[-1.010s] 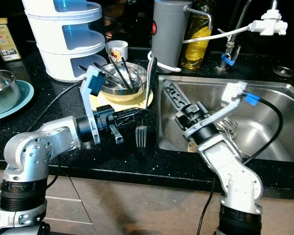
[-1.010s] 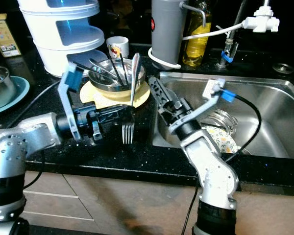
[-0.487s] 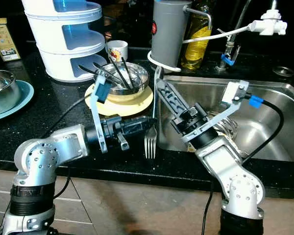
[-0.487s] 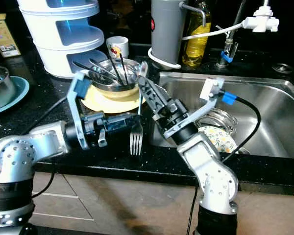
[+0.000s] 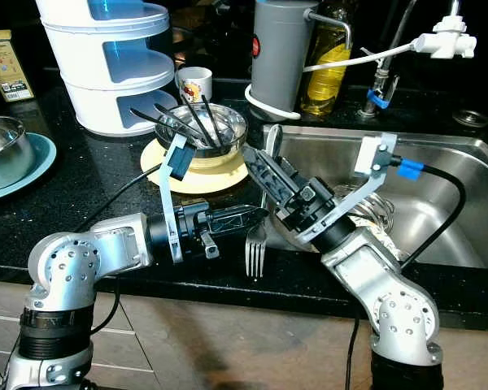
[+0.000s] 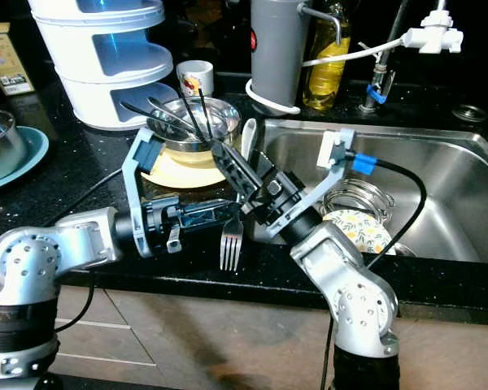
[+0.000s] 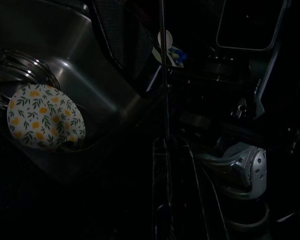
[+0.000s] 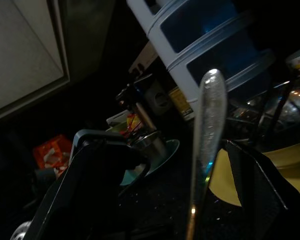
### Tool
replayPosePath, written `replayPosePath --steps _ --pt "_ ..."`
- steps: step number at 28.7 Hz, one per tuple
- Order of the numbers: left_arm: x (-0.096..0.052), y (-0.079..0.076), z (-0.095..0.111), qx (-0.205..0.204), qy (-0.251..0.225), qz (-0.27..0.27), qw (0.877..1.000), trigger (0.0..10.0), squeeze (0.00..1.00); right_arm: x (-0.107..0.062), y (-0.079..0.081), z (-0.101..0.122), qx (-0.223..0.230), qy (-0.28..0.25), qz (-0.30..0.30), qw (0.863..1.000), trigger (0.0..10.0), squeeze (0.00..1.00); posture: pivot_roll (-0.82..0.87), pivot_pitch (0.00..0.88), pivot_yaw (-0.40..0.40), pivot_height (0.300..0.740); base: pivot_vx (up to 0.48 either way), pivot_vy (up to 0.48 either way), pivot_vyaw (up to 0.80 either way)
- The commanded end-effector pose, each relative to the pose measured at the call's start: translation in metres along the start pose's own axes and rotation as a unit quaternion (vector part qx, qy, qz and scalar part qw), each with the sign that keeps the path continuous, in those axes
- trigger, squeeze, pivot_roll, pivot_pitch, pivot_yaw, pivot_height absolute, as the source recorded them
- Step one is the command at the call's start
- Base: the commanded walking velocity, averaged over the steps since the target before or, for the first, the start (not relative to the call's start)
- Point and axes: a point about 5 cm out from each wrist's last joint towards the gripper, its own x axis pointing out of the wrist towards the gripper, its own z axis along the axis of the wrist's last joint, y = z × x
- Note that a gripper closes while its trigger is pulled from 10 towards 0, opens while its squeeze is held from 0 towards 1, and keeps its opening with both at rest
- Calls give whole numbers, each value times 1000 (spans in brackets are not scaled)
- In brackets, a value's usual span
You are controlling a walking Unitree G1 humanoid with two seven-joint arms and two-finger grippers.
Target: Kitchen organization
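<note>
A: Item one, the long silver metal fork point(image 5: 258, 236). Where did it stand?

B: Upright, tines down, over the front edge of the black speckled stone counter point(image 5: 106, 175), just beside the stainless steel sink point(image 5: 439, 162). The left gripper point(image 5: 256, 214) pinched it at the neck above the tines; the handle rose past it towards the shallow steel bowl of utensils point(image 5: 207, 130) on the round yellow plate point(image 5: 220, 175).

A: And the right gripper point(image 6: 228, 166)?

B: Its fingers were spread, bracketing the fork's handle from the sink side. The right wrist view showed the rounded handle tip between the two dark fingers point(image 8: 95, 175); whether either touched the metal could not be told.

A: Risks on record?

B: Judged, not observed: a handover looked under way. If the left fingers let go before the right ones closed, the fork would likely fall to the counter edge, the floor, or into the sink beside the white plate with yellow flower print point(image 7: 45, 122). If the right fingers closed off-centre, they could lever the fork askew in the left grip.
</note>
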Motion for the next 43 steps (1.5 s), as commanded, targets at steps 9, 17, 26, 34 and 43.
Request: replayPosePath --steps 9,17,26,34,43 --pt "-2 -1 -2 -4 17 7 1000 0 0 -3 0 -4 3 6 12 1000 0 0 -67 138 -15 740 0 0 0" --pt "-2 0 -4 -10 21 13 1000 0 0 -3 0 -1 -3 -4 12 1000 0 0 -70 136 -14 740 0 0 0" --pt "-2 1 -4 -11 23 15 1000 0 0 -4 0 1 -1 -10 16 1000 0 0 -72 134 -12 740 0 0 0" --pt "-2 15 0 13 10 83 996 10000 1000 -4 -3 11 23 -50 9 998 0 0 -70 127 -8 740 0 0 0" --pt "-8 30 13 17 -38 160 986 10000 0 -4 -10 23 -9 -51 4 999 0 0 -62 108 -12 740 0 0 0"
